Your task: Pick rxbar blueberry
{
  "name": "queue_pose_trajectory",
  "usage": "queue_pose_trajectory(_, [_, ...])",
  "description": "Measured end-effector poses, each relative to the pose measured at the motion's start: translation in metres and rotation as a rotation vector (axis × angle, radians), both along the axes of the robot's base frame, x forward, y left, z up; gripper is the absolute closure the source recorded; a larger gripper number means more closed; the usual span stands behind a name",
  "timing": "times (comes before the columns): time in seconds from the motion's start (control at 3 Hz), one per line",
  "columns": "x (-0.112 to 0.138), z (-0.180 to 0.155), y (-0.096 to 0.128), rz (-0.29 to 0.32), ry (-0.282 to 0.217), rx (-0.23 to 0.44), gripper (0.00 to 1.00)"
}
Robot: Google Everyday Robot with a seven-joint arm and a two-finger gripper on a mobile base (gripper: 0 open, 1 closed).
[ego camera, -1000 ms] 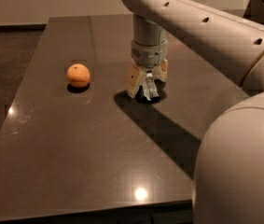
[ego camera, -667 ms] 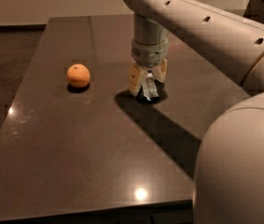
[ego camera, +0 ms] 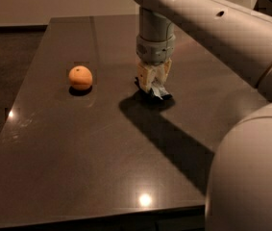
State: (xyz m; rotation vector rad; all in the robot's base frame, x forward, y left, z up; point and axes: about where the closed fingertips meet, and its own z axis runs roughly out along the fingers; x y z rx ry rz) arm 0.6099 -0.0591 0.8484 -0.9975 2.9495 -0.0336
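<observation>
A round orange (ego camera: 80,77) rests on the dark table (ego camera: 78,167)

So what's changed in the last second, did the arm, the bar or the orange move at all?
The gripper has closed. The gripper stays low over the table, right at the rxbar blueberry. The orange sits where it was, apart from both.

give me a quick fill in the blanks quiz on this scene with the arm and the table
1. The round fruit on the dark brown table is ____ in colour.
2. In the camera view, that fruit lies to the ____ of the cream two-finger gripper.
3. The gripper is down at the flat, silver-panelled snack bar, whose wrapper is dark ____.
Missing words: orange; left; blue.
</observation>
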Motion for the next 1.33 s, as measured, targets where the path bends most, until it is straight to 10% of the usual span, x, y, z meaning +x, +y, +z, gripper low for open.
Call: queue_pose_trajectory(1.33, [-0.021, 0.096, 0.027, 0.223, -0.148, 0.137, 1.00])
